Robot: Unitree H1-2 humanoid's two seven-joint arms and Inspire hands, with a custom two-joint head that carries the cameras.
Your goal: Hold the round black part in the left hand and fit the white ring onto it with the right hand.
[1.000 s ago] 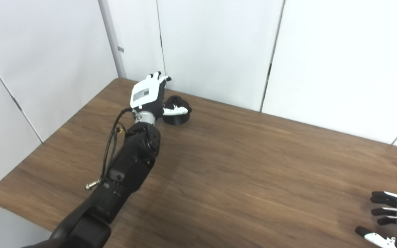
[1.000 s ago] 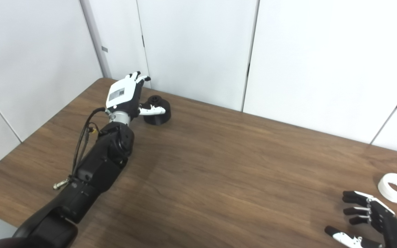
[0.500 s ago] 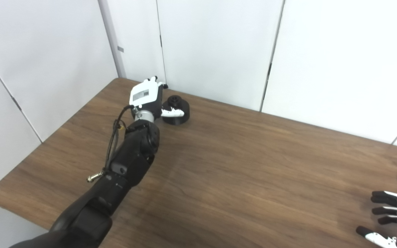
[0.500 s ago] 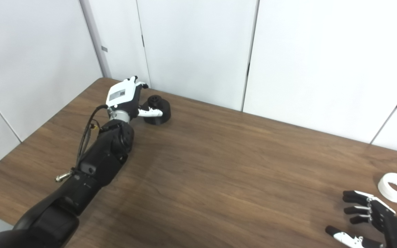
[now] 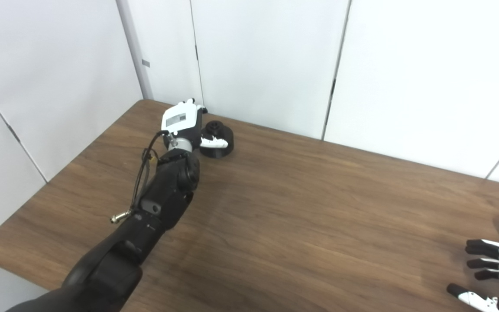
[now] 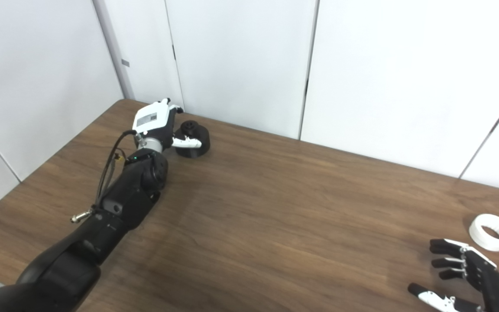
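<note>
The round black part (image 5: 220,143) stands on the table (image 5: 301,208) near its far left corner. My left hand (image 5: 183,125) is wrapped against the part's left side. Its thumb lies across the front of the part and its fingers (image 5: 194,104) curl down behind; the white back of the hand hides their contact. The part still rests on the wood. The white ring (image 6: 491,225) lies flat at the right edge of the table. My right hand (image 6: 470,277) hovers just in front of the ring, open with fingers spread, holding nothing.
White wall panels (image 5: 267,60) rise directly behind the table's far edge, close to the black part. The table's left edge (image 5: 59,173) runs beside my left forearm. Bare brown wood stretches between the two hands.
The left hand's fingers, stretched out a second ago, have curled down around the black part. The camera has shifted slightly. The right hand and the ring have stayed where they were.
</note>
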